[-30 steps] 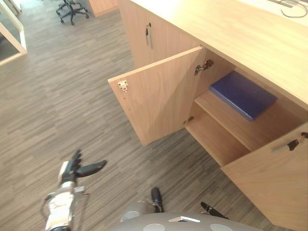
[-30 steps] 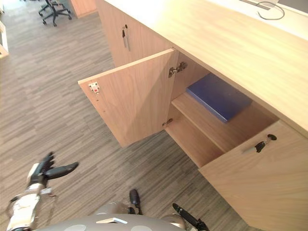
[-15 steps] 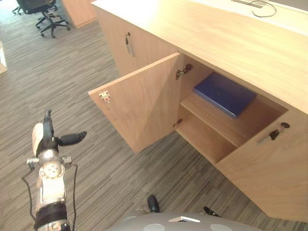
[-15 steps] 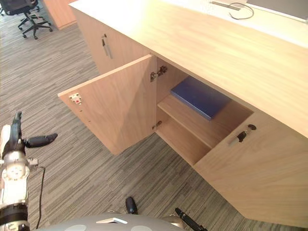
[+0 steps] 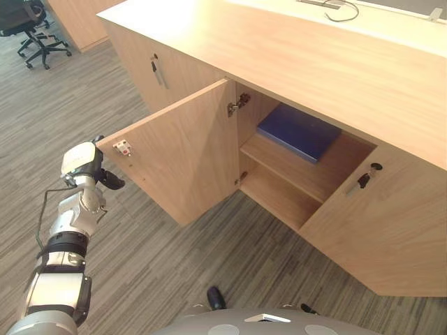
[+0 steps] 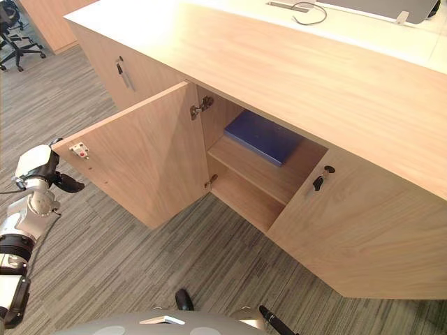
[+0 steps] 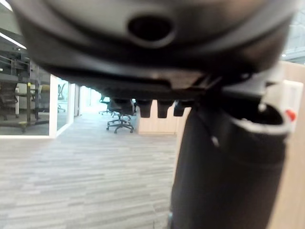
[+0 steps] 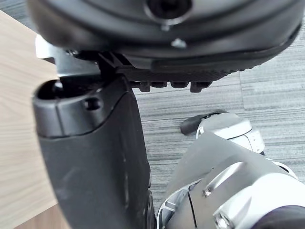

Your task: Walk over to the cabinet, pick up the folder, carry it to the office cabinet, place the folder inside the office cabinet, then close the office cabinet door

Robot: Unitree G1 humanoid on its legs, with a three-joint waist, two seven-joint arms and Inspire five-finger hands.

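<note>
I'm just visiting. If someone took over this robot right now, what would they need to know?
Left hand: open, empty, raised beside the free edge of the open door.
Right hand: open, empty, next to a wood panel.
Folder: flat on the upper shelf inside the office cabinet.
Done: folder placed.
Left: swing the door shut.

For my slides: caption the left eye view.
Left hand near the free edge of the open cabinet door; blue folder lies on the upper shelf inside.
</note>
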